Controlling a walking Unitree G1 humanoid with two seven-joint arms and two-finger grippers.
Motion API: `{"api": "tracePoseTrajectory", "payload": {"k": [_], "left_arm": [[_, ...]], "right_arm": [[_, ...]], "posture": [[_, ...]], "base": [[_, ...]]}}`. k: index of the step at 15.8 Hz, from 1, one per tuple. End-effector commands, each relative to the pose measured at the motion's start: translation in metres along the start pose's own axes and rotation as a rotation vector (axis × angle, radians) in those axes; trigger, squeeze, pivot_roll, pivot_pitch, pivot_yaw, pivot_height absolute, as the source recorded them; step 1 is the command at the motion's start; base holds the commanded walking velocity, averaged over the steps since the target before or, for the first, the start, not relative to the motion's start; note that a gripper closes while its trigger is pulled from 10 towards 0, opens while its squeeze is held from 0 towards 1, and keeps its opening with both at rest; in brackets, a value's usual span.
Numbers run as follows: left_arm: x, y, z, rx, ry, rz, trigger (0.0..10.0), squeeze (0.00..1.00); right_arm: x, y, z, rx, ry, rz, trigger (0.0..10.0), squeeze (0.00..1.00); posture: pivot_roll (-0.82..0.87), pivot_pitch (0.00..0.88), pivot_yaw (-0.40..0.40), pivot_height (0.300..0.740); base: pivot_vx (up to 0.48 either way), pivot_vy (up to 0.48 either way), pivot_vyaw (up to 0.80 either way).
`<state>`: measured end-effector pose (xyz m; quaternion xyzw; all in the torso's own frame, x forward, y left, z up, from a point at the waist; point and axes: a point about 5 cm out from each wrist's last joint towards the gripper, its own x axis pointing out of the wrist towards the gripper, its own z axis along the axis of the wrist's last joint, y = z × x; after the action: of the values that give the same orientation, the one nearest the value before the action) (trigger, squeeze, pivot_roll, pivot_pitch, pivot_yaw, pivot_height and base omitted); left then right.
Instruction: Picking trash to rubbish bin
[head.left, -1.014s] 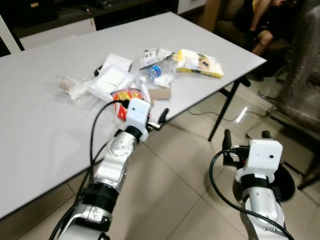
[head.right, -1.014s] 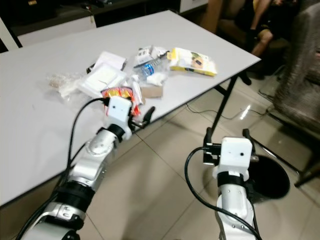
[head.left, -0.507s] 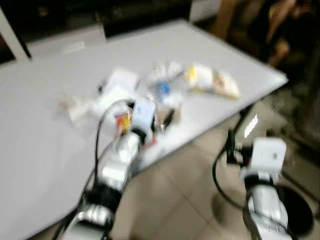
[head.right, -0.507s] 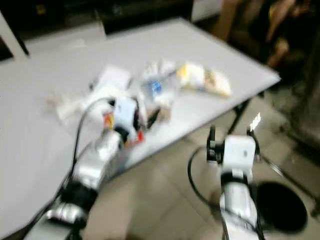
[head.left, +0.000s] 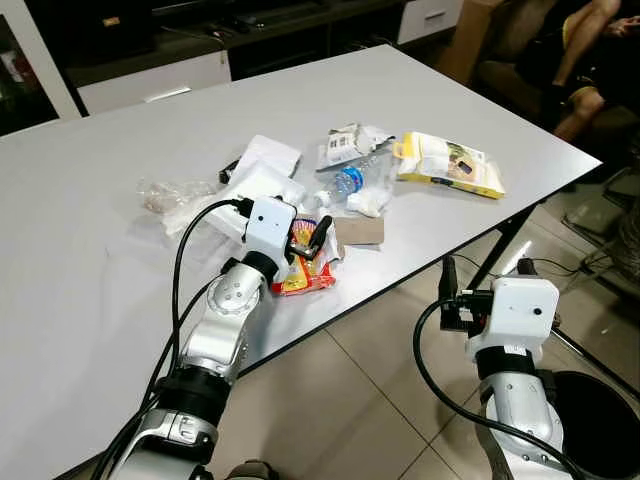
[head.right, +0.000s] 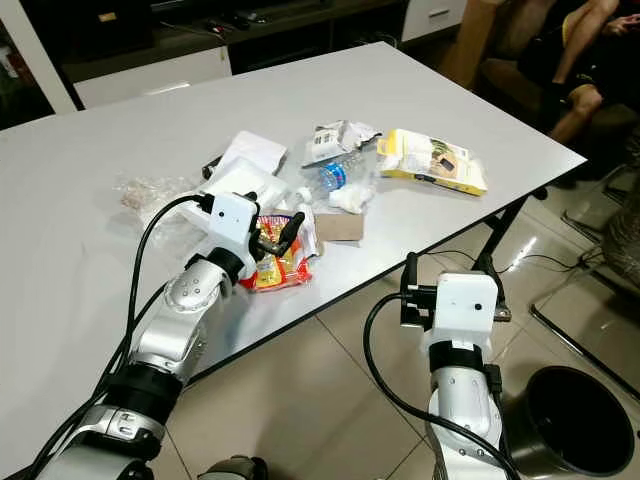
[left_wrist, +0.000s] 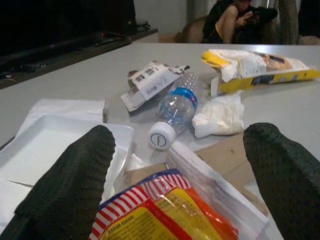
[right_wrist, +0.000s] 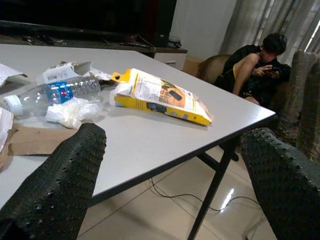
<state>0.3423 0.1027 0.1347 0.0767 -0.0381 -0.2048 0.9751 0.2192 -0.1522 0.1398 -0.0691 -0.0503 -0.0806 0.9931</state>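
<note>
The left gripper (head.left: 311, 237) was seen at the centre of the left eye view, its fingers (left_wrist: 75, 182) spread apart and holding nothing, poised over a red and yellow wrapper (head.left: 303, 272) that lay on the table (head.left: 90, 250) near its front edge. In the left wrist view the wrapper (left_wrist: 160, 212) sat low between the two fingers, whether touched or not could not be told. Just beyond it a flat piece of brown card (head.left: 358, 231) was laid, with a crumpled white tissue (head.left: 364, 204) and a clear bottle (head.left: 345, 184) with a blue label beside it. A white foam tray (head.left: 258, 185) and white paper (head.left: 268, 155) were found to the upper left of the wrapper, a clear plastic bag (head.left: 165, 194) further left, and a torn grey-white packet (head.left: 345, 144) above the bottle. A yellow packet (head.left: 446, 164) was set apart toward the right of the table.

The right gripper (head.left: 462, 290) was held at the lower right of the frame, off the table and over the tiled floor (head.left: 340, 390), its fingers (right_wrist: 55, 187) apart and empty. A black bin (head.right: 573, 418) stood on the floor in the lower right corner. A seated person (right_wrist: 255, 60) was visible at the upper right, past the table's corner.
</note>
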Motion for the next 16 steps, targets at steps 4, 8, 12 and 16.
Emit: {"api": "tracePoseTrajectory", "payload": {"k": [4,8,12,16], "left_arm": [[-0.007,0.017,0.001,0.086,0.099,-0.040,10.0,0.00],[-0.014,0.031,0.007,0.115,0.125,-0.019,10.0,0.00],[-0.019,0.042,0.015,0.106,0.158,0.002,10.0,0.00],[-0.028,0.050,0.015,0.084,0.206,-0.025,10.0,0.00]], "right_arm": [[-0.001,0.002,0.001,-0.013,-0.004,0.001,10.0,0.00],[-0.001,0.007,-0.001,-0.005,0.002,0.014,10.0,0.00],[0.002,0.012,-0.002,0.000,0.000,0.031,10.0,0.00],[0.005,0.014,-0.003,0.004,-0.001,0.039,10.0,0.00]], "posture": [[0.11,0.122,-0.004,0.740],[0.14,0.138,0.000,0.740],[0.17,0.140,0.001,0.740],[0.19,0.137,0.001,0.740]], "base": [[0.000,0.000,0.00],[0.000,0.000,0.00],[0.000,0.000,0.00],[0.000,0.000,0.00]]}}
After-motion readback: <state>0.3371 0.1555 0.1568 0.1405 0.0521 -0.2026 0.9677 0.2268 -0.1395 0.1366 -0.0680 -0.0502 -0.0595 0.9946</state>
